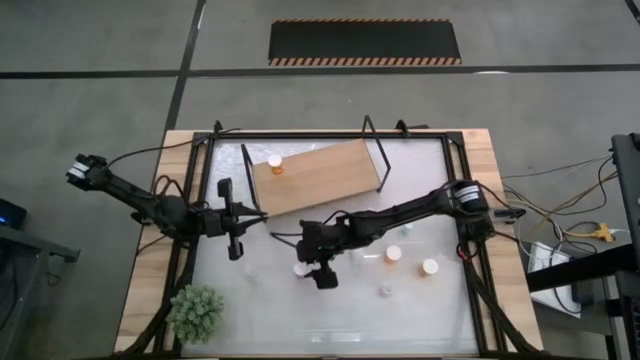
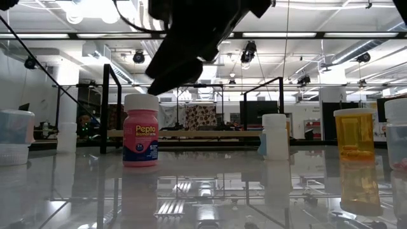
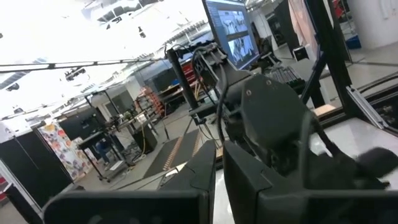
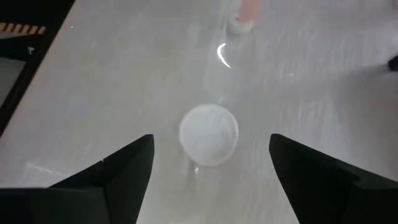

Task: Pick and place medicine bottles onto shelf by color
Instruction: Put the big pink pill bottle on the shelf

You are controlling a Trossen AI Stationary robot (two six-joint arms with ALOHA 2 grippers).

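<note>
Shelf lies tilted at the counter's far side, with one bottle standing on its left end. Right claw hangs over the counter's middle, directly above a capped bottle, fingers spread either side. Several further bottles stand to its right. Left claw waits at the counter's left. A potted plant occupies the near-left corner.

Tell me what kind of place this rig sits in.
Likely a robotics lab or industrial workspace. The low view shows an open hall with ceiling strip lights and ducting. The left wrist view shows a monitor and equipment racks. The high view shows concrete floor with a hazard-striped mat beyond the table.
</note>
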